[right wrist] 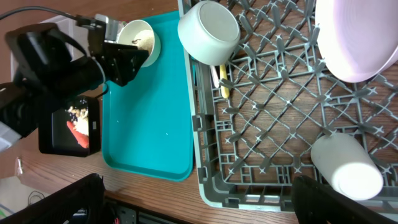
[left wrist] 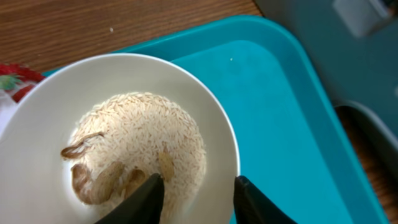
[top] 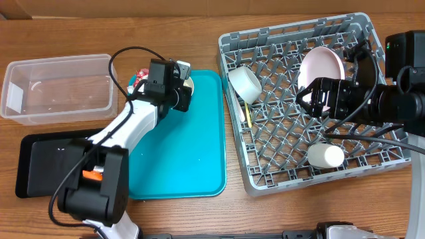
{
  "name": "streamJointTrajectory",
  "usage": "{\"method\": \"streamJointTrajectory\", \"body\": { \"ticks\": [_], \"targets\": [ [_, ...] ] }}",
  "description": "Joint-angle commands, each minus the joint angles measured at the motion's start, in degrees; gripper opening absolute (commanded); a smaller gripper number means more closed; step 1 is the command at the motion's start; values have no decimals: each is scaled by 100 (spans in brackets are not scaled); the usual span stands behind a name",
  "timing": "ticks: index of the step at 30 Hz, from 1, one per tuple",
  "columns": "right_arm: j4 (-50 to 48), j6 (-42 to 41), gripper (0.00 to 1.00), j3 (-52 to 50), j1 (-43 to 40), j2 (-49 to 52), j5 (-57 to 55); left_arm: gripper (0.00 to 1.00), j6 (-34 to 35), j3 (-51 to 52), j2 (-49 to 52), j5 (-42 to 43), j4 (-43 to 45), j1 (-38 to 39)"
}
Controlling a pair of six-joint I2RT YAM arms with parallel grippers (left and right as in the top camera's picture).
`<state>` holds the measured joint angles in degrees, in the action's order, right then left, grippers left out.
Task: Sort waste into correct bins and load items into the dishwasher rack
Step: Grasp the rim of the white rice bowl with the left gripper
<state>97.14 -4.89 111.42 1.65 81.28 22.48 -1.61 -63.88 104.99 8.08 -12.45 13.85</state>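
Left gripper [left wrist: 198,180] low over the far left corner of the teal serving tray [top: 199,146], at the white bowl [left wrist: 37,124] standing there. Jaws part open and astride the bowl's near rim: 1 finger [left wrist: 146,199] inside over the contents, the other outside over the tray; a gap shows on both sides of the rim, nothing clamped. Bowl holds white rice with a few brown food scraps [left wrist: 93,180] on top. Red wrapper [left wrist: 13,79] on the tray just left of the bowl. Clear tub [top: 60,89] to the left of the tray, black tray [top: 46,166] nearer, partly under the left arm; right wrist view shows an orange carrot [right wrist: 73,132] and pale crumbs lying in it. Right gripper [right wrist: 198,186] above the dishwasher rack [top: 265,172], jaws spread wide, holding nothing. In the rack: 2nd white bowl [top: 244,83] tipped on its side at the left wall, yellow cutlery [top: 247,114] just below it, pink plate [top: 322,66] leaning on edge among the far pegs, white cup [top: 325,156] on its side toward the near edge.
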Motion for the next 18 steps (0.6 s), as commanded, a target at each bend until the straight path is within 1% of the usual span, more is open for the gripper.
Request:
{"method": "streamJointTrajectory", "body": {
  "ticks": [1,3,5,8,11,13,18],
  "targets": [
    [-11,13,100,17,28,-48,7,37,-153,-9,96,-55,59,24],
    [-11,13,100,17,26,-48,7,38,-142,-9,103,-52,44,44],
    [-11,13,100,17,26,-48,7,42,-168,-9,109,4,28,68],
    [-13,13,100,17,26,-48,7,45,-284,-7,170,68,2,160],
    [-11,13,100,17,26,-48,7,44,-291,-4,243,94,-13,221],
    [-11,13,100,17,26,-48,7,40,-291,-7,234,-9,-42,232],
    [-11,13,100,17,26,-48,7,43,-225,-9,68,229,-109,225]
  ]
}}
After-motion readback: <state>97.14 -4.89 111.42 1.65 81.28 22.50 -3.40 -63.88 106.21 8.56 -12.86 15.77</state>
